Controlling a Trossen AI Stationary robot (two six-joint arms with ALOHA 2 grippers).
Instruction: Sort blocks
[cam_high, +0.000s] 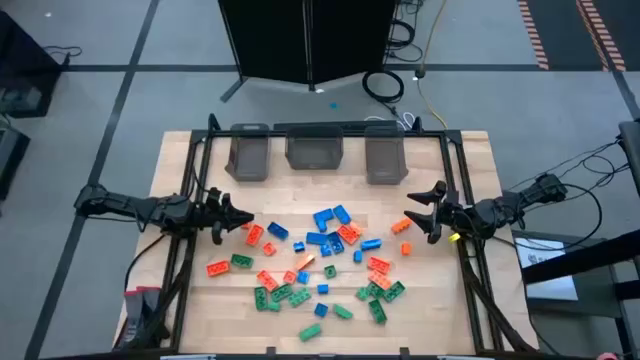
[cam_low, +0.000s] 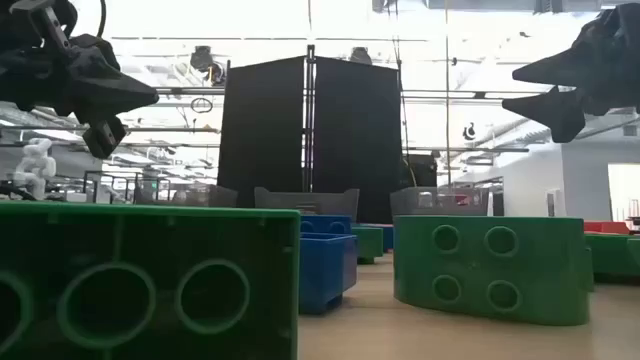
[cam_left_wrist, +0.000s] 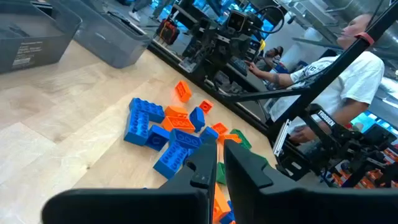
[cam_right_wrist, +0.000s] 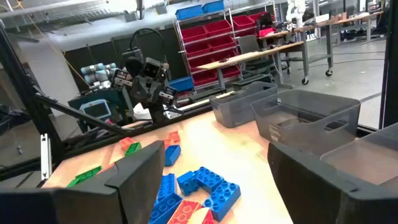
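Observation:
Several green, blue and orange-red blocks (cam_high: 322, 262) lie scattered flat on the wooden table's middle. A blue and orange cluster (cam_left_wrist: 163, 127) lies ahead of my left gripper (cam_high: 243, 222), which hovers at the scatter's left edge, shut and holding nothing. My right gripper (cam_high: 415, 213) hovers at the scatter's right edge with its fingers wide open and nothing between them. An orange block (cam_high: 400, 226) lies just beside it, and blue blocks (cam_right_wrist: 208, 183) lie ahead of it. In the low view both grippers (cam_low: 105, 100) (cam_low: 512, 87) hang above the table, clear of the blocks.
Three grey translucent bins (cam_high: 250, 155) (cam_high: 315, 150) (cam_high: 385, 158) stand in a row along the table's far edge. A black frame (cam_high: 200, 170) borders the table's sides. A person in a white shirt (cam_left_wrist: 348, 62) sits beyond the table's right side. Bare wood (cam_high: 440, 310) lies near the front right.

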